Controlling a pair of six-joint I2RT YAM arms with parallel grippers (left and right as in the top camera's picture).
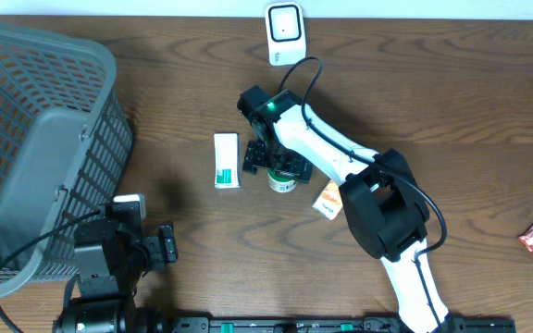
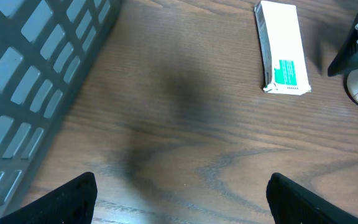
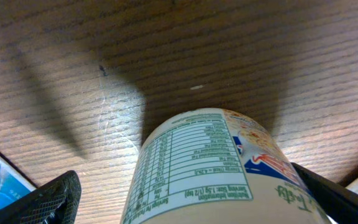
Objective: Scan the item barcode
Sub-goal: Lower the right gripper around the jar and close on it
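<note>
Wood table (image 1: 452, 83). My right gripper (image 1: 277, 165) stood wide astride the tub (image 3: 197, 168) mid-table, not touching; left gripper (image 2: 180, 199) wide, idle. Step, I judged: grasp. Next: close, lift, turn barcode toward scanner (image 1: 284, 28).

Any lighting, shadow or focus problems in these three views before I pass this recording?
Overhead: evenly lit and sharp, a soft shadow on the table beside the basket. Left wrist: a diffuse dark shadow mid-frame on the wood; the white-and-green box is crisp. Right wrist: the cup looms close, its label print legible but slightly soft, with broad shadows on the wood behind.
</note>
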